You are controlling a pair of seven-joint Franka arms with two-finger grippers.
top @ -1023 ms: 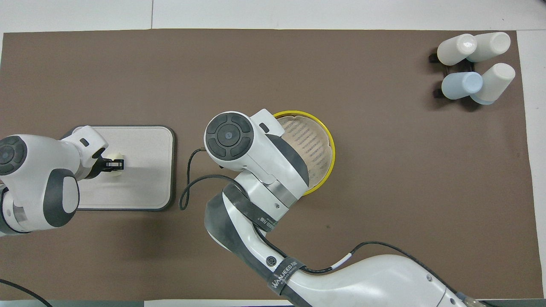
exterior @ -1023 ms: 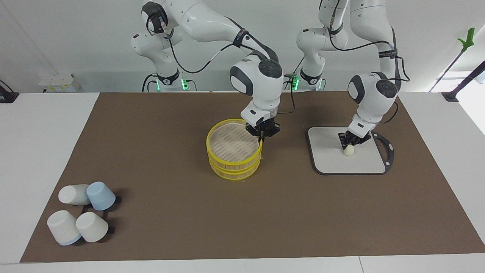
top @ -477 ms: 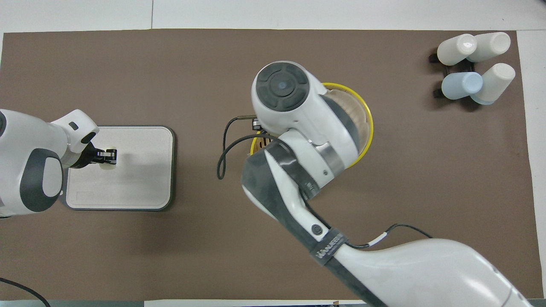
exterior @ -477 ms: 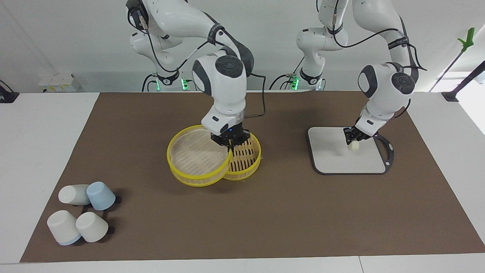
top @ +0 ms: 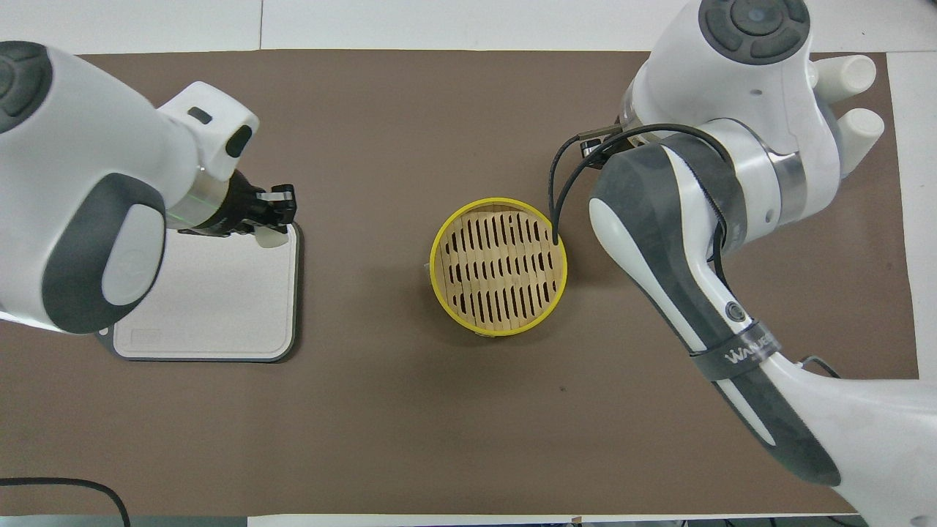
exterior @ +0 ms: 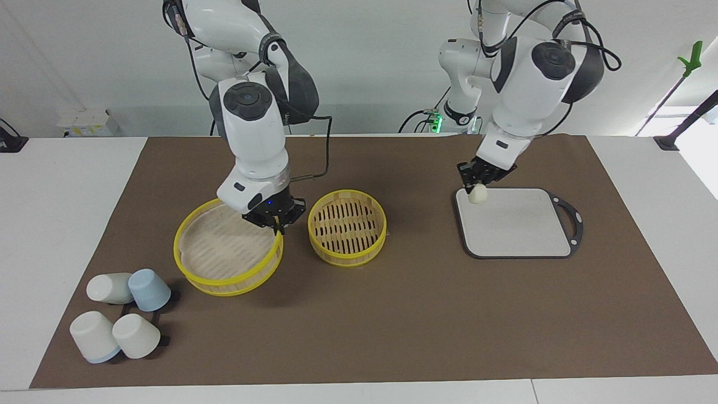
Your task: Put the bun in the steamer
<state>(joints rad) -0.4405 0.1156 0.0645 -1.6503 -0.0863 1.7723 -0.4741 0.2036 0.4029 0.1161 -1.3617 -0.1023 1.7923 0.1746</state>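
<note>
Left claw (exterior: 477, 180) apparently clamping bun (exterior: 478, 194)

You're looking at a robotics lab, not a kitchen. 2 white arms (exterior: 252, 129) are bolted at the edge of a plain white bench (exterior: 61, 224), with exposed cables looping along them and green status lights glowing at a base (exterior: 437, 120). A brown mat (exterior: 392, 314) marks out the work area against bare white walls. The kitchen items are staged props: a bamboo steamer (exterior: 347, 226), a grey cutting board (exterior: 519, 224) and 4 upturned cups (exterior: 120, 314) set on a rack.
</note>
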